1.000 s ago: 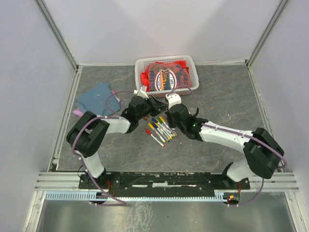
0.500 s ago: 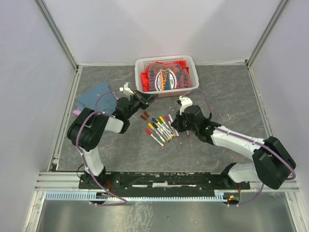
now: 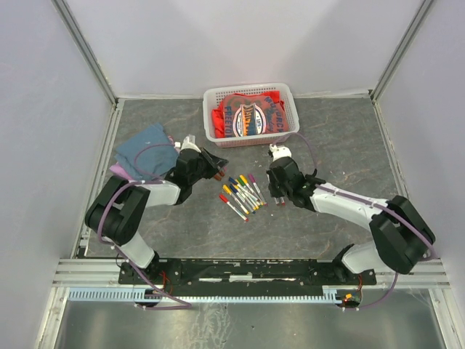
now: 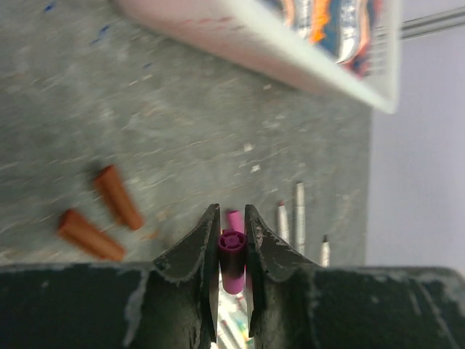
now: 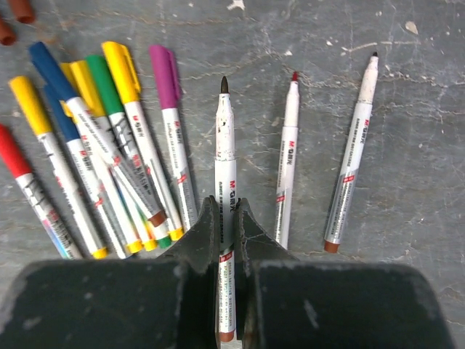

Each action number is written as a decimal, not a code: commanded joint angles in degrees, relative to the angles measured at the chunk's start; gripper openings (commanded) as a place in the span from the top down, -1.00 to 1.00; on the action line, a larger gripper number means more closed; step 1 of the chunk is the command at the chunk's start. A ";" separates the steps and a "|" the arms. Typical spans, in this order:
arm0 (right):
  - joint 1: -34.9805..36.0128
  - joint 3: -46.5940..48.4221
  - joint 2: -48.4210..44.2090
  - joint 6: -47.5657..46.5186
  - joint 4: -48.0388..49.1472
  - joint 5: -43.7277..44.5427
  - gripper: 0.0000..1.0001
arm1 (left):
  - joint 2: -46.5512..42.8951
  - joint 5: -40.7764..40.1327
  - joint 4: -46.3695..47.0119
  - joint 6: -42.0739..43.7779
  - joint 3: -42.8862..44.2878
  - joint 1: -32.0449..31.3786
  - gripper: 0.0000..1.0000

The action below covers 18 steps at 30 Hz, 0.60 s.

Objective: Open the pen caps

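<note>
My left gripper (image 4: 232, 218) is shut on a purple pen cap (image 4: 232, 254) and holds it above the table; in the top view it (image 3: 215, 167) is left of the pens. Two brown caps (image 4: 118, 196) lie on the table just ahead to its left. My right gripper (image 5: 226, 207) is shut on an uncapped white pen (image 5: 225, 145) with a dark tip, low over the table. Two more uncapped pens (image 5: 289, 160) lie to its right. Several capped pens (image 5: 109, 145) with blue, yellow, green, purple and red caps lie to its left, a pile (image 3: 240, 193) in the top view.
A white basket (image 3: 292, 109) with red cloth stands at the back of the table. A blue cloth (image 3: 145, 149) lies at the left. The right gripper (image 3: 279, 195) is just right of the pen pile.
The grippers were together over the pens, then pulled apart. The left one moved left and down with the purple cap. The right one brought the uncapped pen down beside the other uncapped pens.
</note>
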 commanded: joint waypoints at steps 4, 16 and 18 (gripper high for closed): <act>-0.15 4.22 4.09 -1.22 -1.25 5.86 0.97 | -1.74 -5.90 -7.42 4.81 -3.89 -0.17 0.94; -0.36 5.84 8.31 -1.28 -1.63 7.39 0.84 | -1.25 -7.26 -8.09 4.55 -5.84 -0.04 0.87; -0.41 5.81 8.41 -1.23 -1.61 7.53 0.81 | -1.20 -7.48 -8.22 4.45 -5.90 0.08 0.84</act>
